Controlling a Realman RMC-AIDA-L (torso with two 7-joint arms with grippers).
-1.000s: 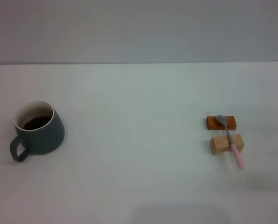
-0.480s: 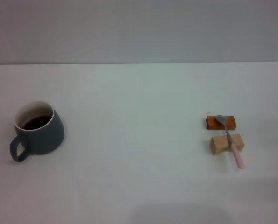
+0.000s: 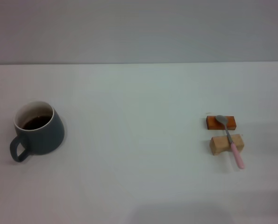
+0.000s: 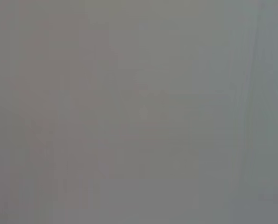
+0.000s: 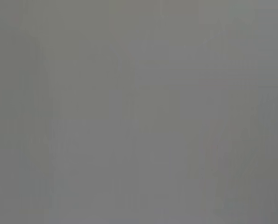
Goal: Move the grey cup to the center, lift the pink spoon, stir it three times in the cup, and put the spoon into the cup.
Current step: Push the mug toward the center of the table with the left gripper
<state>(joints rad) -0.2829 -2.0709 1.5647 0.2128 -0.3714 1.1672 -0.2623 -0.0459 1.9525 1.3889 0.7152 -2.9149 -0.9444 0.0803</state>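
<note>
grey cup [image 3: 39,129]: 1 | pink spoon [image 3: 231,140]: 1 | wooden blocks [image 3: 226,144]: 2

No legible text or markings anywhere.

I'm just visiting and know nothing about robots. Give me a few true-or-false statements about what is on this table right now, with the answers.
1. The rounded blue-grey ceramic mug stands on the robot's left side of the white table. True.
2. The mug is empty. False: dark liquid shows inside it.
3. The slim spoon with a metal bowl and pale pink handle lies across the orange wooden block and the tan wooden block. True.
4. The spoon already stands in the mug. False: it lies far off, on the robot's right side.
5. A gripper is holding the mug's handle. False: no gripper shows in any view.
</note>
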